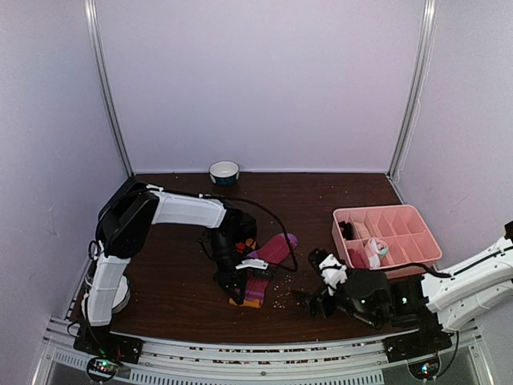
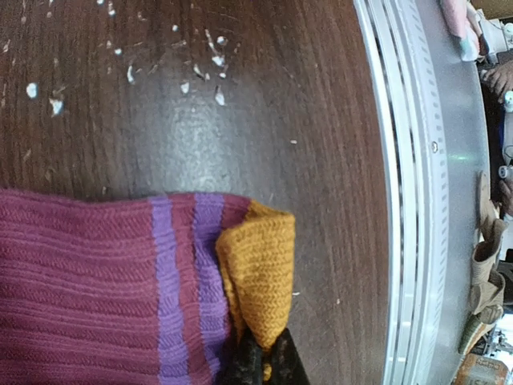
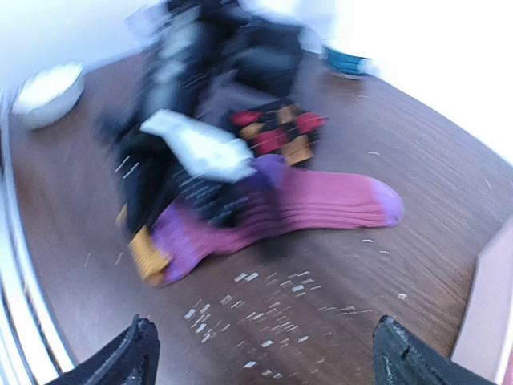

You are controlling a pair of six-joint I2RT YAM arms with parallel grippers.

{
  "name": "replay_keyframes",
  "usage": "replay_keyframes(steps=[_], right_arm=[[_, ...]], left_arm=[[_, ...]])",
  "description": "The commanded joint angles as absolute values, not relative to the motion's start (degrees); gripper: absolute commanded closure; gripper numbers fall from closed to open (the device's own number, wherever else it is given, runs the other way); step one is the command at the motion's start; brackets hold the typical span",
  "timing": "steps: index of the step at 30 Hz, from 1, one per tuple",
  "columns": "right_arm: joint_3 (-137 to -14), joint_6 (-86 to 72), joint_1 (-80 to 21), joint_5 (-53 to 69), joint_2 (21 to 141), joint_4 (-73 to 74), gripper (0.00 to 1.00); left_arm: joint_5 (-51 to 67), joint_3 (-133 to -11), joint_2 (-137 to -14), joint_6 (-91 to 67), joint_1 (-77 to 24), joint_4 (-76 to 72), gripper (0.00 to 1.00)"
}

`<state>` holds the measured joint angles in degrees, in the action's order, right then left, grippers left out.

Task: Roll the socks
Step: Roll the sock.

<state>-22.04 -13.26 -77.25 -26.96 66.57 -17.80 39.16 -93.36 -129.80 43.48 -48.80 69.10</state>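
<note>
Located purple sock (image 1: pixel 271 255) flat on the worktop (image 1: pixel 176 273), mid-front, running diagonally from a lilac toe at far right down to an orange end (image 2: pixel 258 273) near the front edge. Noted ribbed knit, magenta body, two lilac bands just before the orange end. Saw the orange end folded over on itself and raised off the wood, clamped in the left fingers (image 2: pixel 255 362), with a sliver of orange fabric showing between the black tips.

Found argyle sock (image 3: pixel 276 132) under the left arm (image 1: pixel 188 210), touching the far side of the purple sock. Black knit with red and orange diamonds, mostly covered.

Recorded right fingers (image 3: pixel 138 354) apart, holding nothing, low over the worktop to the right of the purple sock. Right wrist view blurred.

Logged worktop as dark wood grain, scattered with pale crumbs (image 2: pixel 200 76). Observed ridged metal rail (image 2: pixel 413 208) along its near edge.

Marked pink plastic tray (image 1: pixel 417 233) with dividers at right, well apart from both socks, holding a pale rolled bundle (image 1: pixel 375 250). Spotted small round bowl (image 1: pixel 224 172) at the far edge, white and blue.
</note>
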Motion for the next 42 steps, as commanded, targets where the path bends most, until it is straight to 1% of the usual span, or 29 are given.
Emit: replay_keyframes(steps=[1,7,11,13,15,17,21,28,32,35,39,42], right_arm=[[-25.05,1.65,-84.26,-24.87,75.56,-19.66,0.11],[-33.67,9.9,-85.11,-19.06,88.54,-24.21,0.27],[-40.13,16.67,-83.41,-14.55,95.95,-23.83,0.38],[-42.42,17.5,-81.68,-11.32,98.56,-23.53,0.45],[-44.24,18.02,-80.12,-8.01,100.79,-22.65,0.56],[-45.52,18.76,-79.09,-6.26,102.18,-21.66,0.61],[-46.59,19.87,-78.08,-4.85,104.47,-20.43,0.65],[-46.53,19.73,-76.57,-4.37,107.18,-21.13,0.68],[-46.65,19.52,-76.05,-5.1,108.73,-21.46,0.74],[-46.51,18.1,-75.31,-5.34,109.37,-21.7,0.81],[-44.85,17.97,-75.01,-7.37,108.94,-22.99,0.78],[-44.53,18.8,-75.06,-7.99,107.33,-22.35,0.7]], left_arm=[[40.32,-97.03,-132.66,42.27,-48.27,72.85,0.97],[39.27,-98.86,-134.79,40.96,-48.16,74.13,0.97],[38.93,-99.39,-135.49,40.87,-48.16,74.8,0.97],[38.94,-99.49,-135.59,40.94,-48.17,74.86,0.97],[38.93,-99.55,-135.7,41.11,-48.16,74.87,0.97],[38.94,-99.56,-135.84,41.19,-48.16,74.99,0.96],[39.02,-99.62,-135.72,41.52,-48.16,75.27,0.95],[39.03,-99.4,-135.67,42.28,-48.16,75.84,0.92],[39.02,-99.4,-135.58,42.77,-48.19,76.15,0.92],[39.02,-99.4,-135.57,43.37,-48.16,76.54,0.9],[39.06,-99.36,-135.82,44.31,-48.19,77.36,0.89],[38.58,-99.78,-136.06,44.31,-48.16,77.78,0.89]])
